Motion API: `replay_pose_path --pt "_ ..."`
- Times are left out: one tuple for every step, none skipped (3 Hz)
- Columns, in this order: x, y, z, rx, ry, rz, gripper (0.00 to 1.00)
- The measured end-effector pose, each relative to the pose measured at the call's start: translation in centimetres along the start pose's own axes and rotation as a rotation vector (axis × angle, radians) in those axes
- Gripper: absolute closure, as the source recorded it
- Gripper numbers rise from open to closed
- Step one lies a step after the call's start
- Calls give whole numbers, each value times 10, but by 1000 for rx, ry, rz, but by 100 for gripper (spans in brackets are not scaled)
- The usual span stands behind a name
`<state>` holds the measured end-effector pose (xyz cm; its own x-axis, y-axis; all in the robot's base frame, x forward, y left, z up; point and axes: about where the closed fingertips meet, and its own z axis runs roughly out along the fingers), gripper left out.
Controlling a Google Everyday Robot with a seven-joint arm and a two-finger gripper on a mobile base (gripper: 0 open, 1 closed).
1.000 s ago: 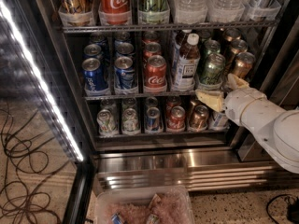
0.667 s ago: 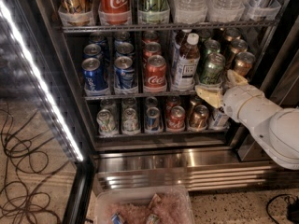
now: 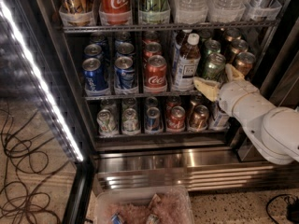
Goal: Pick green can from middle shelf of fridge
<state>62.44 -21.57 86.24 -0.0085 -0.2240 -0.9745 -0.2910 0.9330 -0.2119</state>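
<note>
The green can [image 3: 214, 65] stands at the front right of the middle shelf [image 3: 140, 96] in the fridge [image 3: 187, 164]. It is between a brown bottle with a white cap [image 3: 187, 62] and a bronze can [image 3: 245, 62]. More green cans stand behind it. My gripper [image 3: 217, 78], on a white arm coming in from the lower right, is at the can's lower part. One pale finger [image 3: 204, 86] is on the can's left and the other finger [image 3: 232, 72] on its right. The jaws are open around the can, and the can stands on the rack.
Blue cans [image 3: 95, 73] and a red cola can [image 3: 155, 71] line the shelf's left. Tall cans and water bottles [image 3: 189, 3] fill the rack above, small cans [image 3: 176, 118] the rack below. The glass door's light strip [image 3: 37, 78] is left. A plastic bin [image 3: 145, 206] and cables [image 3: 23, 171] lie on the floor.
My gripper has moved up and a little deeper into the shelf, so its fingers now sit on either side of the green can. The cans have not moved.
</note>
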Motion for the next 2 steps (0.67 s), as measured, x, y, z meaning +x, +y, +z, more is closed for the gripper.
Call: replay_pose_path --pt "-1 -3 5 6 -21 30 31" --pt "2 -13 6 36 -26 46 31"
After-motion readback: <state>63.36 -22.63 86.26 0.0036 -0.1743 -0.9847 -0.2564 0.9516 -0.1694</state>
